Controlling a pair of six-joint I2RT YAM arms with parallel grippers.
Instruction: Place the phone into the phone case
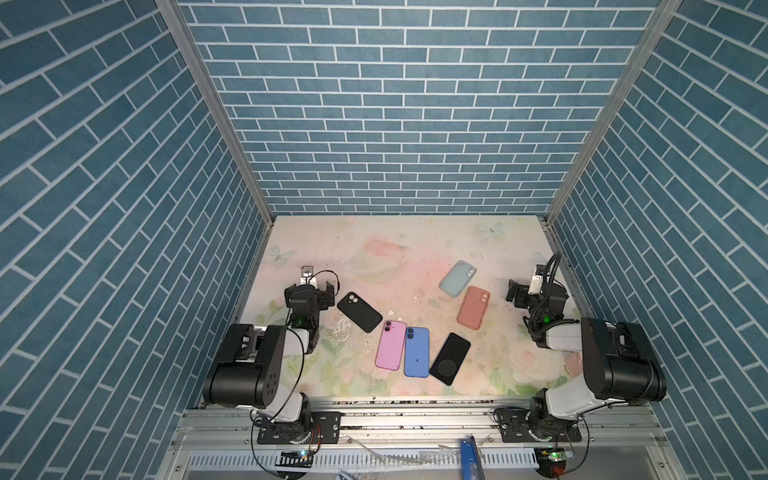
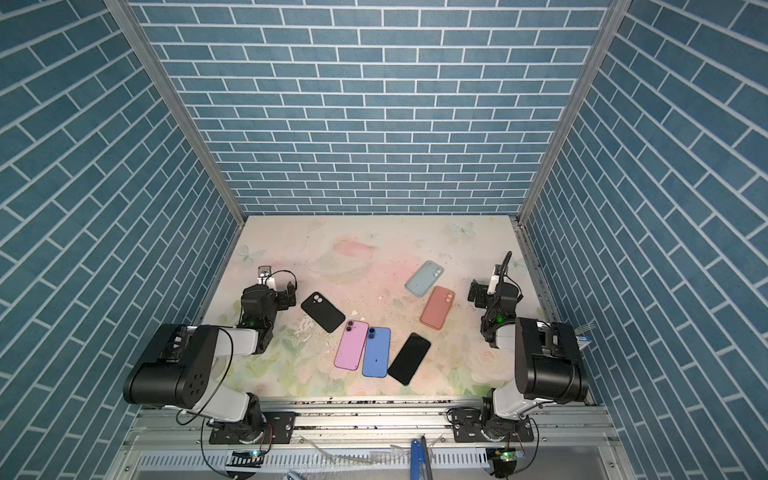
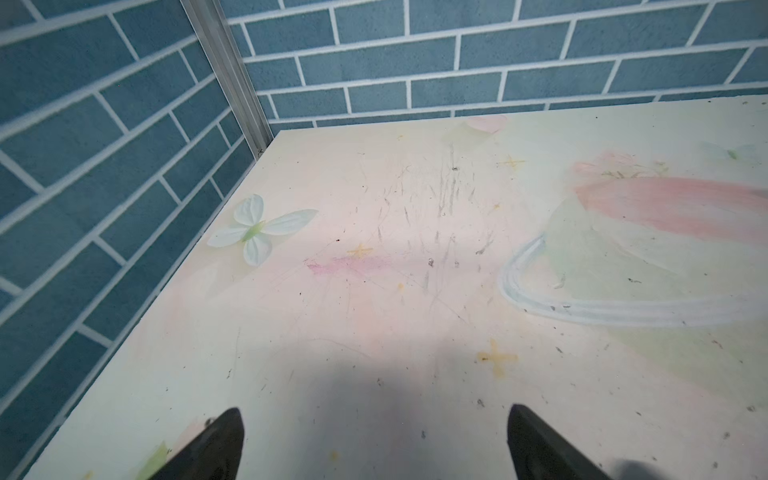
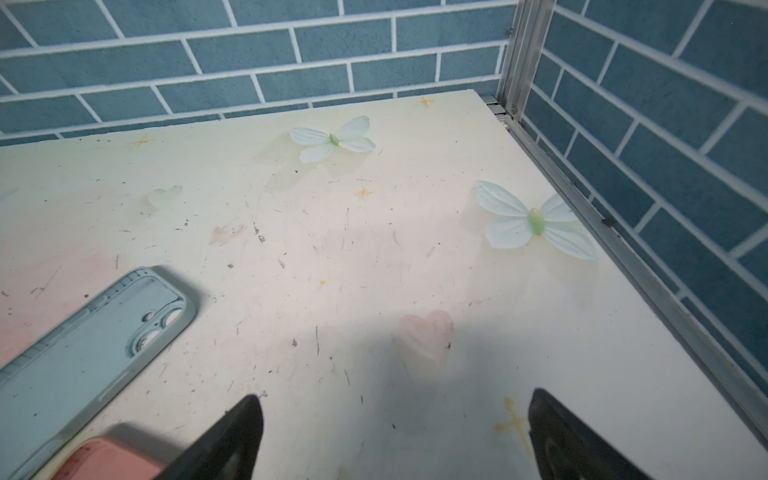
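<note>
Pink phone [image 1: 390,345], blue phone [image 1: 417,352] and black phone [image 1: 450,364] lie close together on the counter [image 1: 415,241], lower middle of the frame; both arms' jaws stand wide apart, holding nothing.

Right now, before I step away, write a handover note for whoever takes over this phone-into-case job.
Left gripper: open, empty, above bare floral table, near the matte black phone case.
Right gripper: open, empty, beside the pale blue silicone case and salmon-pink case.
Pink phone and blue phone lie side by side mid-table; the glossy black phone lies just right of them.
Done: nothing; no phone is gripped, and the pale blue case is empty.
Left: pick up a phone and seat it in a case.
</note>
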